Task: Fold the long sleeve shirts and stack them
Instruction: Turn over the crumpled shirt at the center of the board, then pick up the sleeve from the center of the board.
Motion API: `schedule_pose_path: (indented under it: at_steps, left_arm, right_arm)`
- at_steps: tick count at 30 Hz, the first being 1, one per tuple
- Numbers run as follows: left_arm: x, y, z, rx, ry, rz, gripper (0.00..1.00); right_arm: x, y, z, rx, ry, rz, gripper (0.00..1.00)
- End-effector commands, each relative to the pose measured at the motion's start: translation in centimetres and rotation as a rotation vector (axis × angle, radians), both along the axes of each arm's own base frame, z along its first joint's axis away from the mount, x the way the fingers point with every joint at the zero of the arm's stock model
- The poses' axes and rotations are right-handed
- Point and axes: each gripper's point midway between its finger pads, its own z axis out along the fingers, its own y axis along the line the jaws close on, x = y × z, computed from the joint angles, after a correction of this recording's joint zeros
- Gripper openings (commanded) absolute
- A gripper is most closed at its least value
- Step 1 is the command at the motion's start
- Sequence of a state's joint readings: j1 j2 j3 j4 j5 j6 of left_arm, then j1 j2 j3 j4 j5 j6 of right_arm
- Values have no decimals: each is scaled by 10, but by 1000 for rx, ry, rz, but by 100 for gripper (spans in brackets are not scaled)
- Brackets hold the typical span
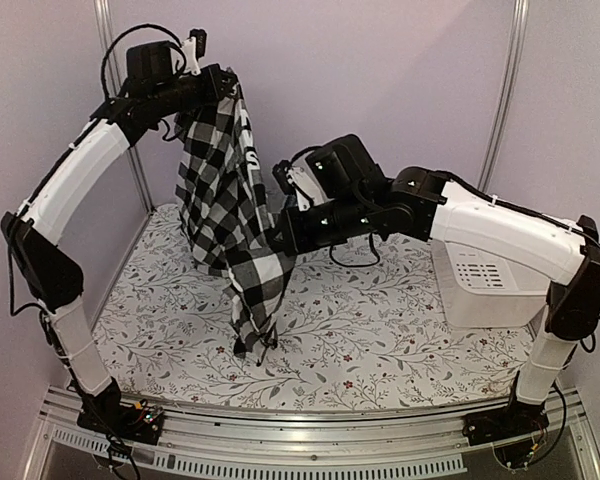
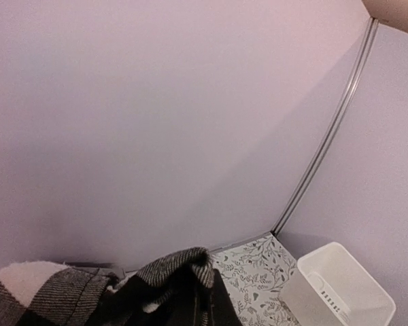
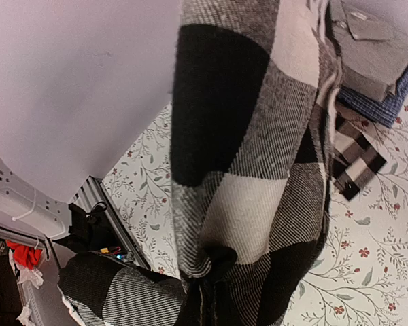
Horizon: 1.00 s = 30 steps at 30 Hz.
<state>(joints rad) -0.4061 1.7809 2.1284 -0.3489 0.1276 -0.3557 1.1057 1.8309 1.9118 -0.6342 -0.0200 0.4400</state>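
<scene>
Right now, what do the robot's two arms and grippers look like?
Both the left arm and the right arm have glossy white shell links between black joints, with thin black cables looping along them. The left gripper and right gripper are black, and their fingertips are not visible.

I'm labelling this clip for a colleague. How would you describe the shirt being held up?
Above the flower-patterned table, left of centre, a shirt hangs from the left hand. It alone has large black-and-white checks; the grey shirt and blue shirt lie folded.
</scene>
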Motion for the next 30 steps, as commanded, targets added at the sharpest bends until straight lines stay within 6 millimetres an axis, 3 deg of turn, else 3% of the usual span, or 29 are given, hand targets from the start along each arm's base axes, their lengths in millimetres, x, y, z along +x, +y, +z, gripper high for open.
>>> schedule_pose_path:
  at_steps: [1,5,8,10,13,16,18,25,27,30]
  left_arm:
    - [30,-79,-119,160,218,-180,0]
    - [28,-153,-201,219,366,-318,1]
    - [24,-184,-242,246,429,-360,12]
    - [24,-190,-247,246,435,-360,27]
    - [23,-180,-225,250,401,-320,52]
    - [21,-145,-206,269,397,-215,68]
    - [19,-105,-202,261,425,-96,69]
    - [-29,42,-278,236,628,172,69]
    - [-42,75,-298,221,671,222,68]
    - [-58,107,-319,197,706,263,69]
  right_arm:
    - [35,-59,-73,-25,220,-119,0]
    - [44,-124,-139,-115,317,-285,4]
    - [40,-154,-171,-193,330,-362,11]
    - [38,-166,-181,-224,327,-398,22]
    - [43,-177,-179,-244,293,-453,44]
    - [49,-184,-170,-255,246,-485,57]
    - [53,-185,-162,-267,208,-489,62]
    - [72,-171,-141,-292,98,-459,71]
    - [76,-166,-140,-297,82,-447,71]
    - [80,-161,-142,-312,68,-427,72]
